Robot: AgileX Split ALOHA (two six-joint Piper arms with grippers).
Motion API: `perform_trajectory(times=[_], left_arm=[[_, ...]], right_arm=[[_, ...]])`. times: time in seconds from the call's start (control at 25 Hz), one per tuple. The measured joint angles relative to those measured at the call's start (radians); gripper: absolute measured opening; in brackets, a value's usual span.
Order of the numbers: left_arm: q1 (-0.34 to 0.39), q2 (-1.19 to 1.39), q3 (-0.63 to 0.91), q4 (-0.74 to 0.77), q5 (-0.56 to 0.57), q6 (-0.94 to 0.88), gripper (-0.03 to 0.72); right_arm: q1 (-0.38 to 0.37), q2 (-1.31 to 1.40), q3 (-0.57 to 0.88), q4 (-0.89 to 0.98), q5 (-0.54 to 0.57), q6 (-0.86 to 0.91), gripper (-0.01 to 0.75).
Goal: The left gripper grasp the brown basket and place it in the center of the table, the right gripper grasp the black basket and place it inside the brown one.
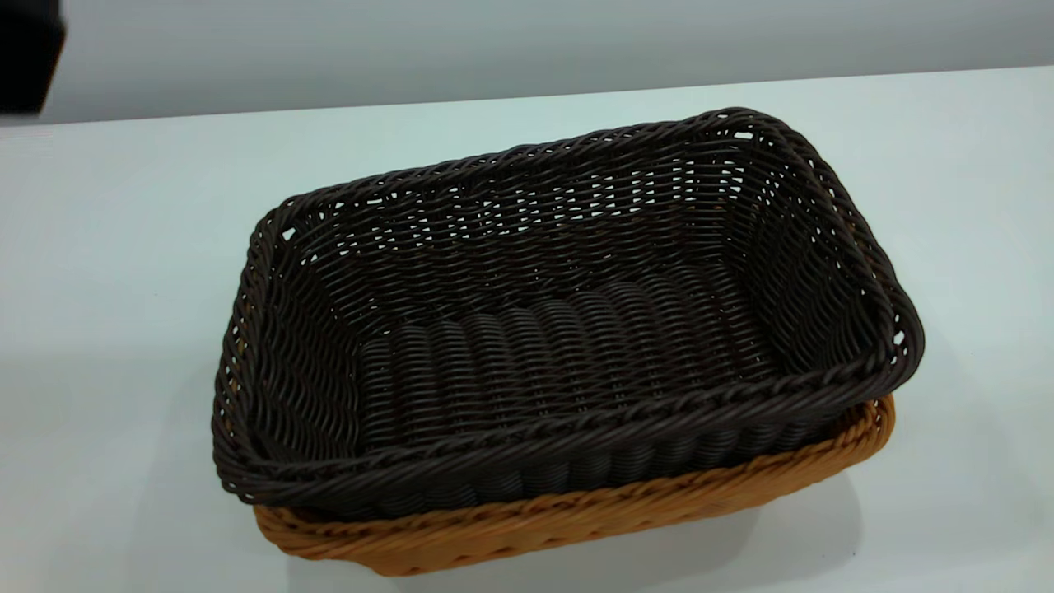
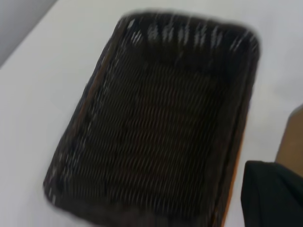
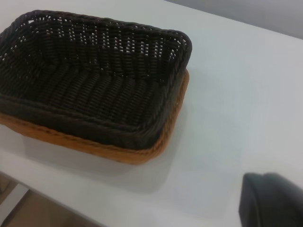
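The brown basket [image 1: 576, 519] sits mid-desk [image 1: 123, 247], its long axis running left-right, with the black basket [image 1: 560, 329] nested inside. The left pincer [image 1: 29, 58] stands far-left, well apart; I cannot tell either pincer's state.

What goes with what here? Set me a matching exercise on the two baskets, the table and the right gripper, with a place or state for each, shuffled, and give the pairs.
Things:
1. black basket
2. brown basket
3. table
4. right gripper

Places or states:
A. white, lying beneath both baskets
B. stands directly on the white surface and holds another basket
C. off to one side, touching no basket
D. nested inside another basket

Pairs: 1-D, 2-B, 3-A, 4-C.

The left gripper is likewise apart from the baskets.
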Motion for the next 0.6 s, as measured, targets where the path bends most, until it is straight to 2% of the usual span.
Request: perform_trajectory(times=[0.16, 0.28, 0.36, 0.6], left_arm=[[0.007, -0.037, 0.000, 0.026, 0.098, -0.063, -0.001], [0.055, -0.076, 0.000, -0.030, 0.135, -0.031, -0.001], [0.112, -0.101, 0.000, -0.084, 0.165, -0.007, -0.001], [0.364, -0.209, 0.000, -0.231, 0.282, 0.021, -0.001]], right_arm=[[0.000, 0.000, 0.000, 0.000, 0.000, 0.000, 0.000], [0.000, 0.000, 0.000, -0.001, 0.000, 0.000, 0.000], [0.000, 0.000, 0.000, -0.001, 0.000, 0.000, 0.000], [0.000, 0.000, 0.000, 0.000, 0.000, 0.000, 0.000]])
